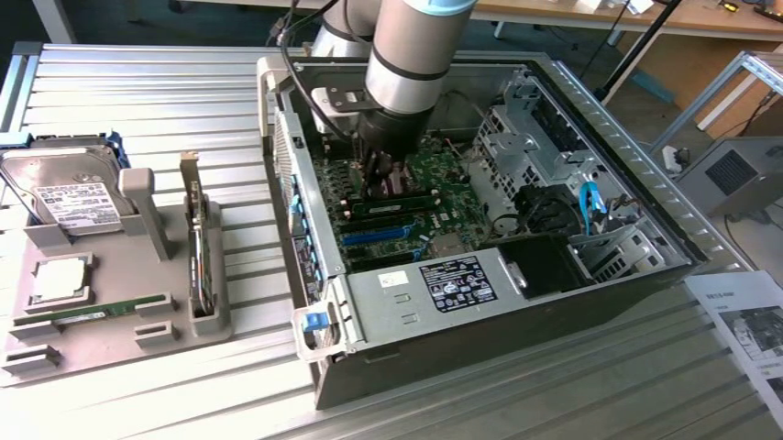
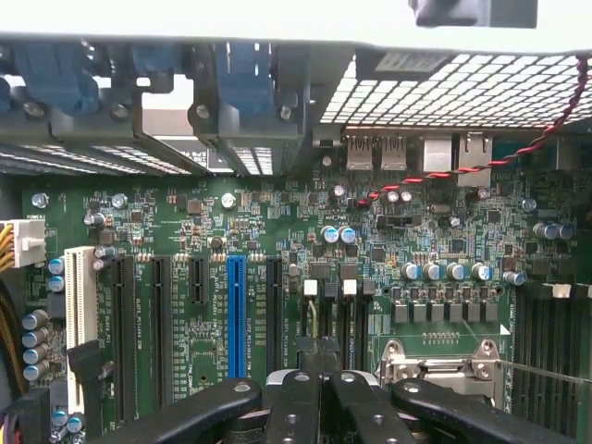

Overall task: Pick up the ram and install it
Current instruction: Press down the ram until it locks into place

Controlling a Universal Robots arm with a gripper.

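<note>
My gripper (image 1: 381, 183) is down inside the open computer case (image 1: 636, 156), just over the motherboard (image 1: 428, 174). Its black fingers (image 2: 294, 393) are pressed together, shut, above the narrow slots with white latches (image 2: 329, 310). Nothing sits between them. In the exterior view a thin green stick (image 1: 391, 206) stands on the board right beside the gripper. One ram (image 1: 92, 312), a narrow green stick, lies in the grey holder tray (image 1: 159, 353) at the exterior view's left.
The tray also holds a hard drive (image 1: 73, 197) and an upright expansion card (image 1: 196, 238). On the board are a blue slot (image 2: 236, 314), black slots (image 2: 159, 324) and a processor socket (image 2: 444, 361). A red wire (image 2: 518, 153) crosses near the case's perforated wall. A paper sheet (image 1: 746, 321) lies at the right.
</note>
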